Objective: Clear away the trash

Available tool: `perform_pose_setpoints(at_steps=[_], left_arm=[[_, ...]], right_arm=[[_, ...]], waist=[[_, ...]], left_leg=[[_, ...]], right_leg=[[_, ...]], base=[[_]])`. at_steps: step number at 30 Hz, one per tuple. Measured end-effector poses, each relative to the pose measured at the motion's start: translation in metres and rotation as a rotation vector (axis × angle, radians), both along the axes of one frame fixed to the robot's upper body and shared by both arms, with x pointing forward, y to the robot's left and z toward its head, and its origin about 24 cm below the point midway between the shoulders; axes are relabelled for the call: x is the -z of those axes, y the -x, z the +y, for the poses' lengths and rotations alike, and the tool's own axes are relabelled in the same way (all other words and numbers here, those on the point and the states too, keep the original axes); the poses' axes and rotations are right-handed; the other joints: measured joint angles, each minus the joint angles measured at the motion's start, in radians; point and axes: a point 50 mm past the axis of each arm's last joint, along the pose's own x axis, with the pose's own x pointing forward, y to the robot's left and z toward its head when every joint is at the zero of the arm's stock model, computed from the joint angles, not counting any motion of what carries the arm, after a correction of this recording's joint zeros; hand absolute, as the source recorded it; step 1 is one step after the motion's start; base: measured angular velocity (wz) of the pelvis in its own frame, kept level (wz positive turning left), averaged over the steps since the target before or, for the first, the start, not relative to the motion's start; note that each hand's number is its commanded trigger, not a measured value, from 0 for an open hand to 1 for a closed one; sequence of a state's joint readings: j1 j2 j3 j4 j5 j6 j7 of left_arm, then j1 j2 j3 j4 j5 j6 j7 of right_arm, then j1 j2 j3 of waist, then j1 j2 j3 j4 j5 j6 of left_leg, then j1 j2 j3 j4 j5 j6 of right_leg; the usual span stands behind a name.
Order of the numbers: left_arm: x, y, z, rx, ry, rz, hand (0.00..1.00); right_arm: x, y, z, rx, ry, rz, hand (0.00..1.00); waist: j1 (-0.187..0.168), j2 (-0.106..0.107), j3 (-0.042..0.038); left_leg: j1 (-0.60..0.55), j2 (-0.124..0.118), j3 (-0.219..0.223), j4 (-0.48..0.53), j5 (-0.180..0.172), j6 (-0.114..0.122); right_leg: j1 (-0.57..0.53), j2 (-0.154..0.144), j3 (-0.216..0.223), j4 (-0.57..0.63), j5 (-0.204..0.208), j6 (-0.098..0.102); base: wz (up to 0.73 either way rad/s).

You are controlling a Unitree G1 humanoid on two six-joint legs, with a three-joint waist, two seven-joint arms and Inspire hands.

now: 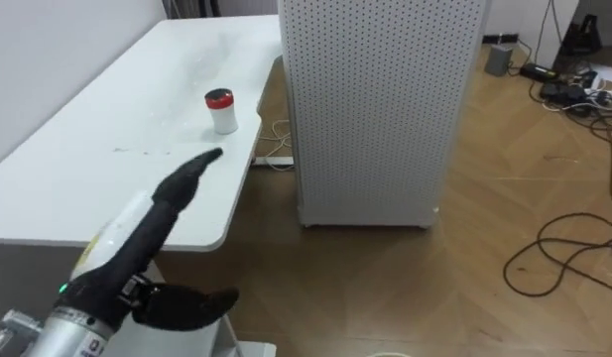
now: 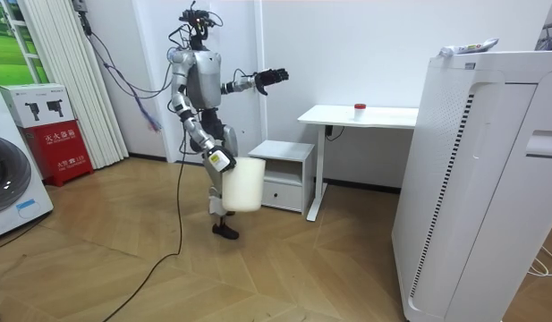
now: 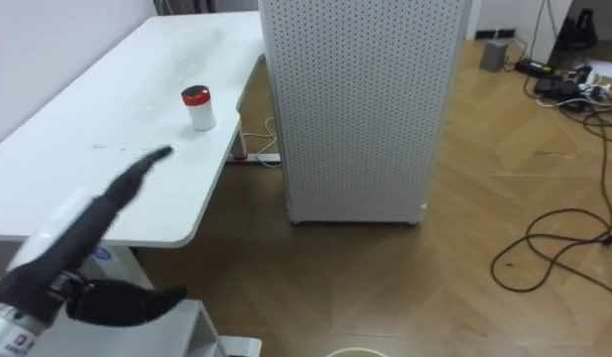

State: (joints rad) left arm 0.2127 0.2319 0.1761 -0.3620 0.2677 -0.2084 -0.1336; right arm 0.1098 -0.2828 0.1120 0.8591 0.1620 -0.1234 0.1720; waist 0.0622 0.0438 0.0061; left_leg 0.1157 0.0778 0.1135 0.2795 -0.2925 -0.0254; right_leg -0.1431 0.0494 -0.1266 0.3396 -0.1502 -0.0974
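White worktop [image 1: 77, 178] in the left eye view, red-capped jar [image 1: 221, 110] upright near its right edge, left hand [image 1: 137, 253] reaching toward it, fingers straight, thumb spread, apart from it, room view, right hand [image 2: 222, 161] low at a pale bin [image 2: 244, 188], grip impossible to tell, right eye view, jar beyond the fingertips.

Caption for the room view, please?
Robot, white bin at its right hand, extends its open left hand toward a red-capped jar on a desk.
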Motion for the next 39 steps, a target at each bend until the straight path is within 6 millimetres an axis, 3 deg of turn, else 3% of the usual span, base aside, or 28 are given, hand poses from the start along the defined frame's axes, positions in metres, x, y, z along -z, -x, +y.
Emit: perform_pose_setpoints(at_steps=[5, 14, 21, 24, 28, 31, 32, 33, 34, 35, 36, 37, 38, 39], left_arm=[[0.001, 0.007, 0.001, -0.099, 0.109, -0.098, 0.00], [0.006, 0.008, 0.009, -0.229, 0.187, -0.170, 0.00], [0.011, 0.007, 0.015, -0.317, 0.242, -0.198, 0.00], [0.014, 0.003, 0.018, -0.340, 0.266, -0.193, 0.00], [0.015, -0.001, 0.019, -0.347, 0.288, -0.194, 0.00], [0.016, -0.001, 0.016, -0.346, 0.297, -0.195, 0.00], [0.017, -0.001, 0.016, -0.348, 0.298, -0.194, 0.00], [0.019, -0.002, 0.016, -0.353, 0.299, -0.186, 0.00], [0.022, -0.003, 0.017, -0.358, 0.298, -0.177, 0.00], [0.029, -0.004, 0.019, -0.371, 0.298, -0.145, 0.00], [0.037, -0.004, 0.021, -0.383, 0.304, -0.112, 0.00], [0.038, -0.004, 0.021, -0.384, 0.312, -0.105, 0.00], [0.038, -0.004, 0.019, -0.377, 0.337, -0.103, 0.00], [0.039, -0.006, 0.015, -0.361, 0.363, -0.100, 0.00]], right_arm=[[0.005, 0.009, 0.007, 0.037, -0.015, 0.004, 1.00], [0.001, 0.007, 0.006, 0.067, 0.001, -0.028, 1.00], [-0.004, 0.003, 0.013, 0.025, 0.000, -0.066, 1.00], [-0.007, -0.001, 0.015, 0.014, -0.011, -0.089, 1.00], [-0.007, -0.002, 0.018, 0.013, -0.032, -0.090, 1.00], [-0.006, -0.001, 0.018, 0.006, -0.041, -0.083, 1.00], [-0.006, -0.001, 0.019, 0.000, -0.043, -0.080, 1.00], [-0.006, -0.001, 0.021, -0.007, -0.049, -0.079, 1.00], [-0.005, -0.001, 0.022, -0.012, -0.054, -0.078, 1.00], [-0.004, -0.001, 0.025, -0.021, -0.059, -0.074, 1.00], [-0.004, 0.000, 0.026, -0.025, -0.059, -0.070, 1.00], [-0.004, 0.000, 0.026, -0.030, -0.059, -0.069, 1.00], [-0.004, 0.000, 0.026, -0.035, -0.056, -0.065, 1.00], [-0.003, 0.001, 0.025, -0.029, -0.055, -0.060, 1.00]], waist=[[0.003, -0.001, -0.0030], [-0.008, -0.005, -0.0020], [-0.010, -0.013, 0.0006], [-0.008, -0.015, 0.0018], [-0.009, -0.031, 0.0041], [-0.002, -0.034, 0.0025], [0.008, -0.034, 0.0022], [0.019, -0.033, 0.0026], [0.024, -0.034, 0.0036], [0.027, -0.038, 0.0049], [0.026, -0.034, 0.0081], [0.026, -0.029, 0.0124], [0.024, -0.028, 0.0157], [0.021, -0.030, 0.0139]], left_leg=[[0.020, -0.003, -0.010, -0.024, 0.002, -0.004], [0.036, -0.029, -0.014, -0.071, 0.002, -0.001], [0.030, -0.063, 0.019, -0.078, -0.002, 0.041], [0.030, -0.067, 0.042, -0.079, -0.003, 0.043], [0.016, -0.063, 0.044, -0.076, -0.003, 0.043], [0.015, -0.054, 0.051, -0.072, -0.007, 0.038], [0.018, -0.045, 0.062, -0.062, -0.012, 0.034], [0.017, -0.036, 0.076, -0.026, -0.032, 0.023], [0.010, -0.030, 0.078, 0.011, -0.042, 0.014], [-0.025, -0.021, 0.080, 0.127, -0.050, 0.002], [-0.073, -0.007, 0.076, 0.273, -0.044, -0.002], [-0.108, 0.003, 0.067, 0.354, -0.033, -0.010], [-0.180, 0.001, 0.015, 0.498, 0.007, -0.011], [-0.251, -0.023, -0.036, 0.535, 0.003, 0.000]], right_leg=[[-0.004, 0.025, 0.056, -0.016, 0.025, 0.003], [-0.025, 0.018, 0.095, -0.015, 0.059, 0.027], [-0.062, 0.002, 0.116, 0.024, 0.068, 0.046], [-0.069, 0.005, 0.133, 0.022, 0.082, 0.048], [-0.078, 0.006, 0.130, 0.020, 0.086, 0.047], [-0.084, 0.008, 0.099, 0.022, 0.083, 0.039], [-0.084, 0.006, 0.071, 0.026, 0.075, 0.029], [-0.084, 0.004, 0.031, 0.040, 0.058, 0.016], [-0.083, 0.003, 0.024, 0.046, 0.046, 0.011], [-0.075, 0.002, 0.031, 0.064, 0.019, 0.001], [-0.053, 0.003, 0.049, 0.070, 0.002, -0.001], [-0.044, 0.007, 0.057, 0.077, -0.010, 0.002], [-0.035, 0.011, 0.079, 0.094, -0.034, 0.005], [-0.031, 0.019, 0.109, 0.100, -0.049, 0.001]], base=[[-0.33], [-0.14], [-0.13], [-0.27], [-0.02], [-0.09], [-0.23], [-0.30], [-0.27], [-0.20], [-0.17], [-0.16], [0.08], [0.20]])
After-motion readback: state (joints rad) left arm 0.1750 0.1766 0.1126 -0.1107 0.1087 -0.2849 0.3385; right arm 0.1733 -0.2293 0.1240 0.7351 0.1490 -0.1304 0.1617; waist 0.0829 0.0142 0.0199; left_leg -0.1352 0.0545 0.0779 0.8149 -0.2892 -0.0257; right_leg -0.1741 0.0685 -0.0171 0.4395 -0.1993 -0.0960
